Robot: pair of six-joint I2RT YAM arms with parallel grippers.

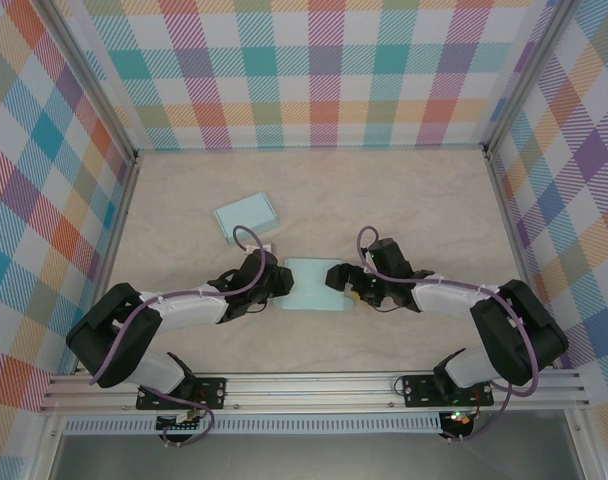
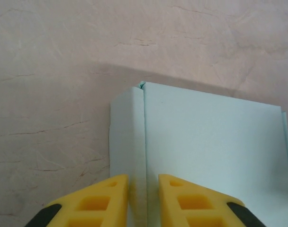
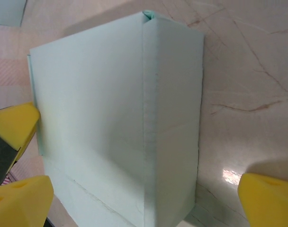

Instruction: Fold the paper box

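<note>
The pale mint paper box (image 1: 317, 285) lies at the table's middle between both arms. In the left wrist view its raised side wall (image 2: 134, 142) runs between my left gripper's (image 2: 143, 198) yellow fingers (image 2: 101, 203), which have closed in narrowly around it. From above, the left gripper (image 1: 281, 283) sits at the box's left edge. My right gripper (image 1: 342, 280) is at the box's right edge. In the right wrist view the right gripper (image 3: 144, 203) stands wide open, astride the box's upright wall (image 3: 172, 123), its fingertips (image 3: 269, 198) well clear of the paper.
A second mint paper box (image 1: 246, 215) lies at the back left of the beige table (image 1: 414, 200). Plaid walls (image 1: 314, 70) close in the back and both sides. A metal rail (image 1: 314, 385) carries the arm bases at the near edge.
</note>
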